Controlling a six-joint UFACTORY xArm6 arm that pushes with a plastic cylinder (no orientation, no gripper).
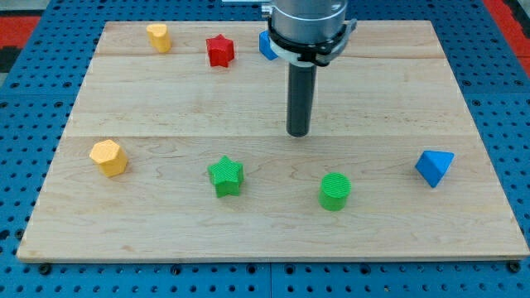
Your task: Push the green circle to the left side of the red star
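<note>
Tip: my tip (298,133) rests mid-board; no claw in view, so its state cannot be told.
Green circle: green ribbed cylinder block (334,191), lower right of tip, apart.
Red star: red star-shaped block (220,50), upper left.

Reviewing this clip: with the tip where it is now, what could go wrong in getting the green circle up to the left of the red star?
1. My tip sits above the green circle, on the wrong side; circling round it could knock it off course.
2. The green star lies left of the circle, so a leftward push may hit it.
3. The red star sits near the board's top edge with the yellow block close by, so an overshoot could disturb either.
</note>
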